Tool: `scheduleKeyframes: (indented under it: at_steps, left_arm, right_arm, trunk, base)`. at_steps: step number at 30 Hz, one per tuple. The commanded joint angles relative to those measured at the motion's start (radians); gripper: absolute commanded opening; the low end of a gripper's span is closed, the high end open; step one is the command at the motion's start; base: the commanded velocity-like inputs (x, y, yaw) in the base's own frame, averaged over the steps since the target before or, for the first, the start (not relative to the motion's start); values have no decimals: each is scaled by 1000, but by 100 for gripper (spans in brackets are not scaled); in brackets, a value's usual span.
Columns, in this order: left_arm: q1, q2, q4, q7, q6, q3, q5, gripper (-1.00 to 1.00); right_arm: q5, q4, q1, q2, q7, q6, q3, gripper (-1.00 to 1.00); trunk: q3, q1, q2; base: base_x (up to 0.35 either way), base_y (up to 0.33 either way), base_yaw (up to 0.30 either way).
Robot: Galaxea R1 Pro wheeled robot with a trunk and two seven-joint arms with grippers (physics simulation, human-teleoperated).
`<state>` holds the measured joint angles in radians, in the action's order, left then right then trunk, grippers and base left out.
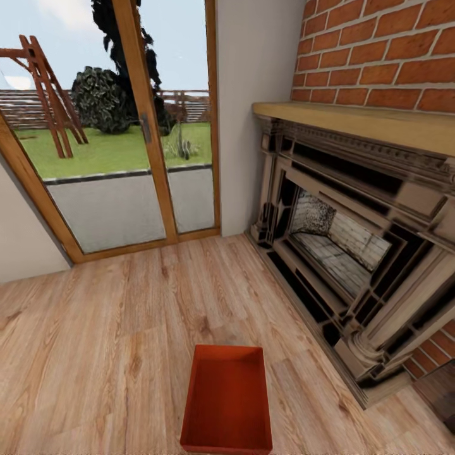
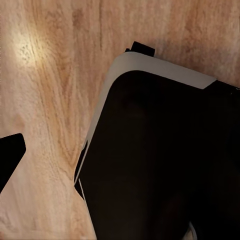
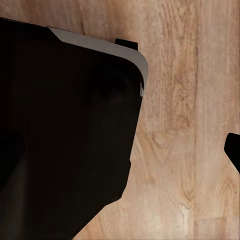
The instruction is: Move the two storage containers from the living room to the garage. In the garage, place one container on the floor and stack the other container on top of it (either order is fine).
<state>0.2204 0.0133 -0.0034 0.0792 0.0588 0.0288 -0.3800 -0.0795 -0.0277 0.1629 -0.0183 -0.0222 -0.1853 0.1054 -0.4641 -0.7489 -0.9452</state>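
Observation:
One orange-red storage container (image 1: 227, 398) sits on the living room's light wood plank floor, low in the middle of the head view. It is open-topped and empty, with its long side running away from me. In the left wrist view a black fingertip (image 2: 9, 156) of my left gripper juts in from the frame's edge over bare planks. A black fingertip (image 3: 234, 151) of my right gripper shows the same way in the right wrist view. Each stands far out to the side, with nothing held.
A large dark fireplace (image 1: 354, 253) under a wooden mantel and red brick wall (image 1: 379, 50) fills the right side. A wood-framed glass door (image 1: 126, 158) to a garden stands at the back left. My black, white-rimmed base (image 2: 160, 160) shows below the wrists.

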Motion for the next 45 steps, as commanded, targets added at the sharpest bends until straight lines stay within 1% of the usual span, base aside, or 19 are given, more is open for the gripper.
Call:
scheduleKeyframes:
  at_steps: [1, 15, 36, 45]
  left_arm:
    - [0, -1, 0, 3, 3, 3, -6, 100]
    - [0, -4, 0, 4, 3, 1, -7, 100]
    - [0, -4, 0, 4, 3, 2, -7, 100]
    - [0, -3, 0, 4, 3, 1, -7, 100]
  right_arm:
    - [-8, -3, 1, 0, -2, -5, 4, 100]
    - [-8, -3, 1, 0, -2, -4, 4, 100]
    - [-8, -3, 1, 0, -2, -5, 4, 100]
    - [-8, -3, 1, 0, -2, -5, 4, 100]
  trunk:
    - [-3, 0, -1]
    - [-25, 0, -1]
    - [-124, -81, -148]
    - [-138, -81, -148]
  base:
    - [0, 0, 0]
    - [0, 0, 0]
    - [0, 0, 0]
    - [0, 0, 0]
